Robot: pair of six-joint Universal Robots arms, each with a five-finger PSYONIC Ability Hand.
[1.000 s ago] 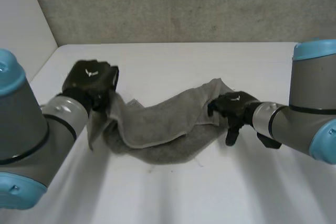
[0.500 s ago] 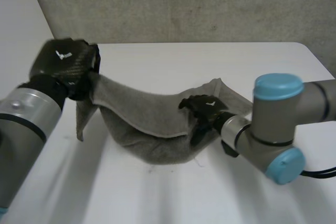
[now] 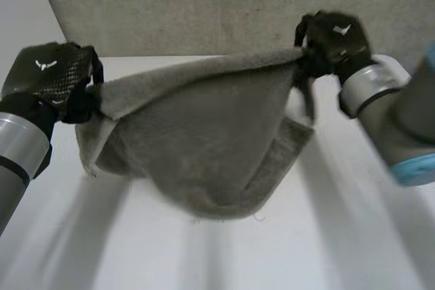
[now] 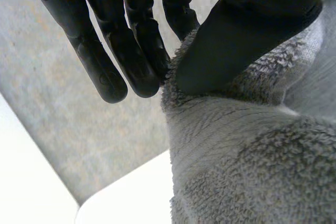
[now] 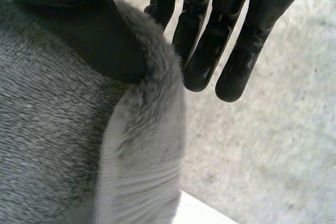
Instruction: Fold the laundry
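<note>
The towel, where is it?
In the head view the grey towel hangs over the white table, between the left hand and the right hand, which pinch its top corners.

- The white flat-topped desk [image 3: 340, 236] spreads from 6 o'clock back to its far edge at 12 o'clock.
- The grey terry-cloth towel [image 3: 204, 134] hangs mostly above it; only its sagging lower fold, near the desk's centre towards 6 o'clock, seems to touch the surface.
</note>
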